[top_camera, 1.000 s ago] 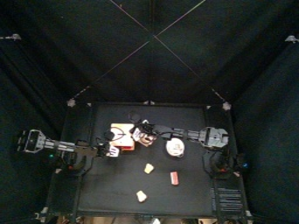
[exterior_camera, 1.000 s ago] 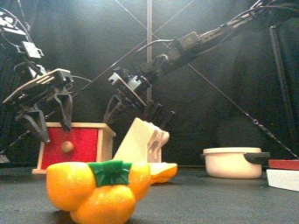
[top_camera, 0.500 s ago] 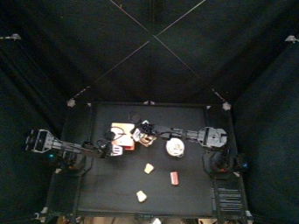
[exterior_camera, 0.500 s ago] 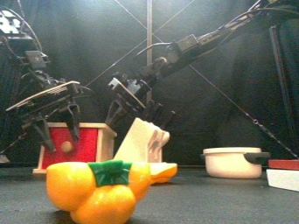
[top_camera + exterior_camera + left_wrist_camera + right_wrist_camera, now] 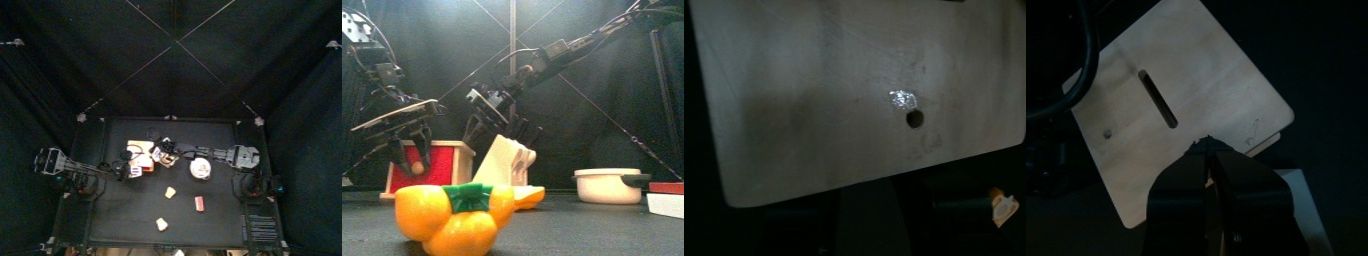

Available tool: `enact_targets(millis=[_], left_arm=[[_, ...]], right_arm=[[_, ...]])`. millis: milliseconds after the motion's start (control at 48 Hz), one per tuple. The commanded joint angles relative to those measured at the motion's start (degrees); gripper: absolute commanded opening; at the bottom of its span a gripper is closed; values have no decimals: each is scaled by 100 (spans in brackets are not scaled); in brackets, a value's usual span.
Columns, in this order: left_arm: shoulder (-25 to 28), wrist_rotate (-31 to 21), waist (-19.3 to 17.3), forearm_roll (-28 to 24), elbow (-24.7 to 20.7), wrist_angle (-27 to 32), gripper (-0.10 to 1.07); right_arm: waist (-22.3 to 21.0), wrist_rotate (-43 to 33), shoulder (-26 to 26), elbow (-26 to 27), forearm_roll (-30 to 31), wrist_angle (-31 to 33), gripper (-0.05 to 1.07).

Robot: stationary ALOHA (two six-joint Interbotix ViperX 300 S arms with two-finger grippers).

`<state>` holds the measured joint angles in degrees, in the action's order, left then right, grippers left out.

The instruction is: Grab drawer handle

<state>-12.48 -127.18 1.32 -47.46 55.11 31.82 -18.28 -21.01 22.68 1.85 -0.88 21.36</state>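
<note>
Bearing no readable writing: drawer (image 5: pixel 433 163), plain wood.

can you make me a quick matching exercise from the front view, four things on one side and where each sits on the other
Things:
1. drawer
2. yellow toy
3. white pot
4. left pincer

Places:
A. far right, well back on the table
B. nearest the camera, low in the middle
C. hanging just in front of the red panel
D. left side, red front with a small knob

Pairs: 1-D, 2-B, 3-A, 4-C
</note>
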Motion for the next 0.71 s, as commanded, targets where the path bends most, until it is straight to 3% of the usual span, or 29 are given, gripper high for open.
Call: enact_targets(millis=[0,312,688], left_arm=[[35,-18,-35,-53,-123,9,68],[62,-9,-9,-62,-79,-18,47],[53,-18,44,-132,-62,18,45]], right_arm=[[-35,9,-123,97,9,-9,36],[-26,18,-123,97,9,-9,36],[-26,9,-123,105,9,79,36]])
